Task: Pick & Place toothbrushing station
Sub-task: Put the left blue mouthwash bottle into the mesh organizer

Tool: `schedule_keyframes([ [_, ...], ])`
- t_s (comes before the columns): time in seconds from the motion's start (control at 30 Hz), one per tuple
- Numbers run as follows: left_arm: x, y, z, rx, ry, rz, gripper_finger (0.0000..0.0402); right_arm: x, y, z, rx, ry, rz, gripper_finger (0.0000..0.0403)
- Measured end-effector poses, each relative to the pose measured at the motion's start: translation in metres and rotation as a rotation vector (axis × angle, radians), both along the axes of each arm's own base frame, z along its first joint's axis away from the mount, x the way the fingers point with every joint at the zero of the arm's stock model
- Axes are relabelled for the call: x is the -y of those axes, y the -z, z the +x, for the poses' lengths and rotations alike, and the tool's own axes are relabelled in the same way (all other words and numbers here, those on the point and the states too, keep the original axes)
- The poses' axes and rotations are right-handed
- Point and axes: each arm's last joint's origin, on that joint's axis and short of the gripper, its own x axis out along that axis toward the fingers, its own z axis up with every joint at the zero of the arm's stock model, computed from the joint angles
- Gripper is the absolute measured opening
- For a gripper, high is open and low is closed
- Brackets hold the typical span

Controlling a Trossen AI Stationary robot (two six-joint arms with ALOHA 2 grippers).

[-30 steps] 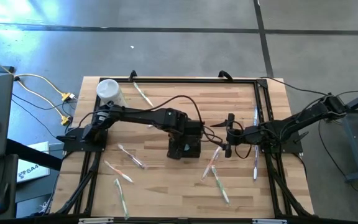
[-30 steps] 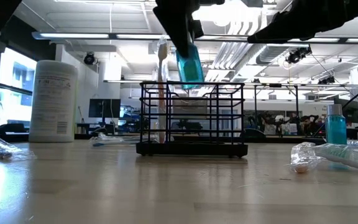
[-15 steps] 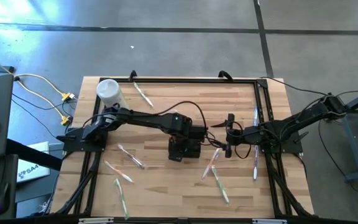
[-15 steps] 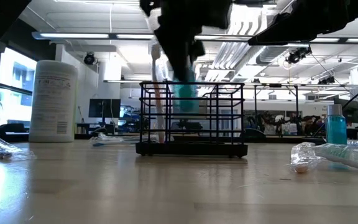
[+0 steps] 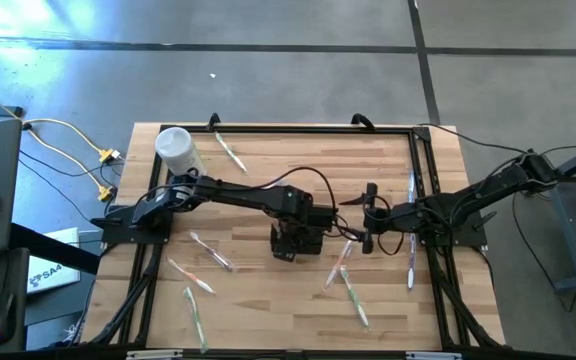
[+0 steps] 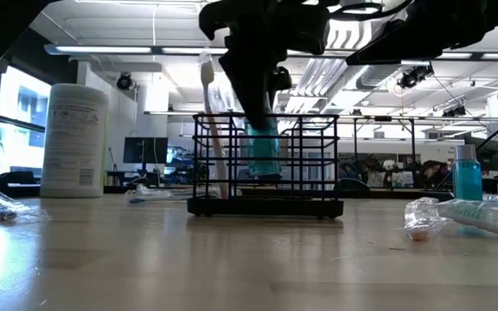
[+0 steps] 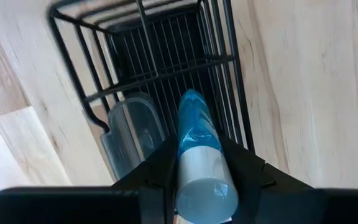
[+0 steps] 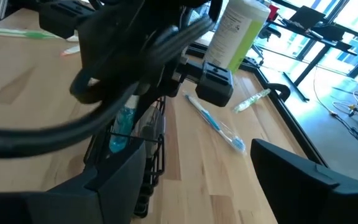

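The toothbrushing station is a black wire rack (image 5: 296, 240) standing on the table's middle; it also shows in the low view (image 6: 266, 164). A toothbrush (image 6: 208, 112) stands in one of its compartments, leaning on the top wire. My left gripper (image 5: 303, 215) is right above the rack, shut on a blue bottle (image 7: 197, 149) with a pale cap. The bottle's lower part is inside the rack (image 6: 260, 151). My right gripper (image 5: 368, 217) waits open just to the rack's right, touching nothing. My left gripper pinches the blue bottle's capped upper end (image 7: 205, 180) between its two fingers (image 7: 247, 177), one on each side. The fingers come from above, pointing down. The bottle hangs nearly upright below them, its lower end (image 6: 262, 173) inside a rack compartment, a little above the rack's floor.
A white cylindrical container (image 5: 176, 148) stands at the far left corner. Several wrapped toothbrushes lie around, among them one to the left (image 5: 211, 250), one near the front (image 5: 353, 295) and one to the right (image 5: 411, 255). A second blue bottle (image 6: 467, 173) stands farther right.
My left gripper has gone down with the blue bottle. The bottle was tilted above the rack's top and now hangs nearly upright with its lower part inside the rack. The toothbrush in the rack has tipped a little away from the bottle.
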Motion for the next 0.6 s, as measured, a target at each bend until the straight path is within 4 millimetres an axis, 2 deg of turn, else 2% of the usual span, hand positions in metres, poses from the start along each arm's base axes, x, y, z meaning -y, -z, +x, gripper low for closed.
schedule_keyframes([
  [0.3, 0.0, 0.0, 0.002, 0.019, 0.0, -0.002, 0.0088, 0.0, 0.001, 0.0, -0.008, 0.0, -0.003, 0.0283],
  [0.6, 0.001, 0.016, 0.007, -0.023, 0.003, -0.003, 0.0091, 0.0, 0.002, -0.001, -0.019, 0.0, -0.002, 0.0283],
])
